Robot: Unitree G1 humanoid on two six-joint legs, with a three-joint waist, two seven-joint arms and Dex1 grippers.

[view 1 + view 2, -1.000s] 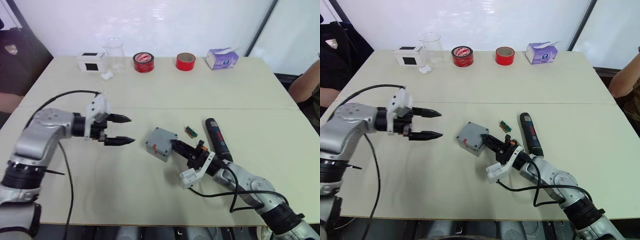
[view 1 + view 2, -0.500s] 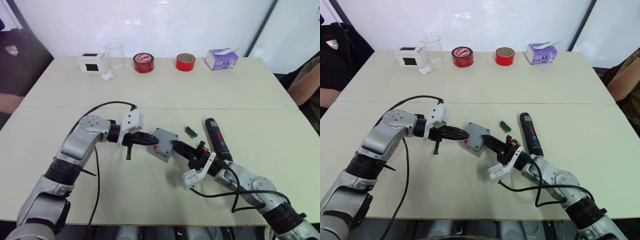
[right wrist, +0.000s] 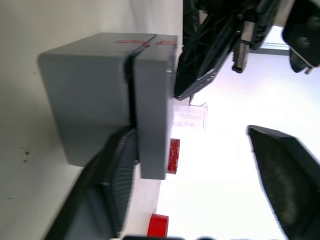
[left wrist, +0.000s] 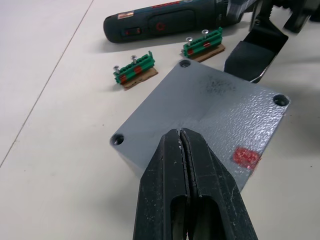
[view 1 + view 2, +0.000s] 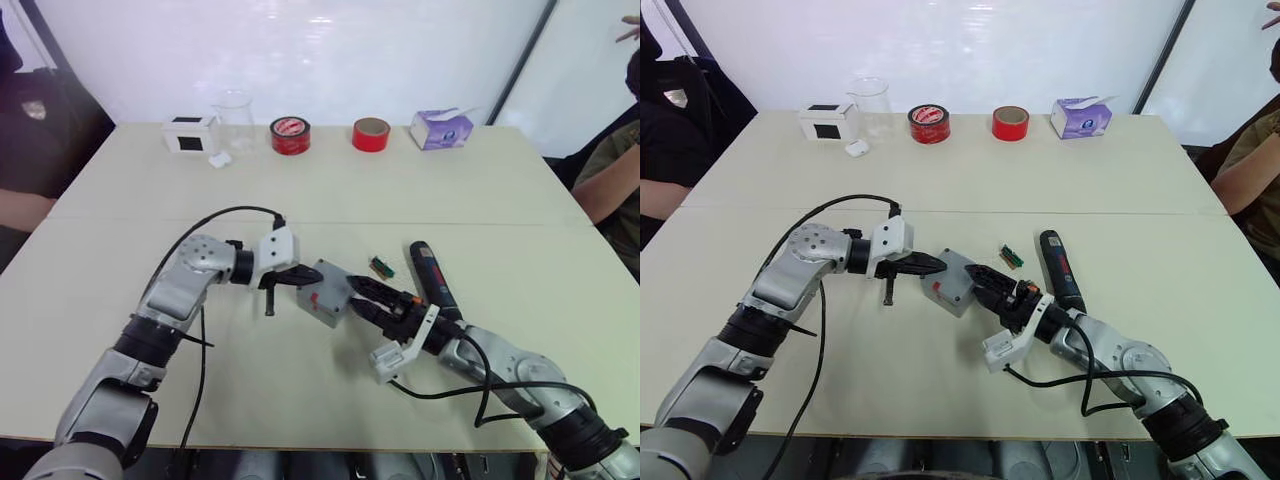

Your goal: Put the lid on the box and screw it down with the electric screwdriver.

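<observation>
The grey box (image 5: 322, 297) sits mid-table with the lid (image 4: 215, 112) lying flat on top; a seam between them runs down the side in the right wrist view, and a red mark (image 4: 246, 157) is on one side. My left gripper (image 5: 304, 277) is shut, its tips resting on the lid's near edge. From the other side my right gripper (image 5: 358, 297) stands open; one of its fingers (image 3: 112, 185) lies against the box's side and the other is well clear. The black electric screwdriver (image 5: 432, 280) lies on the table just right of the box.
Two green screw strips (image 4: 135, 70) lie between box and screwdriver. Along the far edge stand a white box with a black square (image 5: 189, 133), a clear beaker (image 5: 233, 117), two red tape rolls (image 5: 289, 134) and a tissue box (image 5: 440, 129). People sit at both table ends.
My left arm swung right to the box and its gripper shut, tips now on the lid. My right gripper has opened beside the box. The camera also shifted slightly.
</observation>
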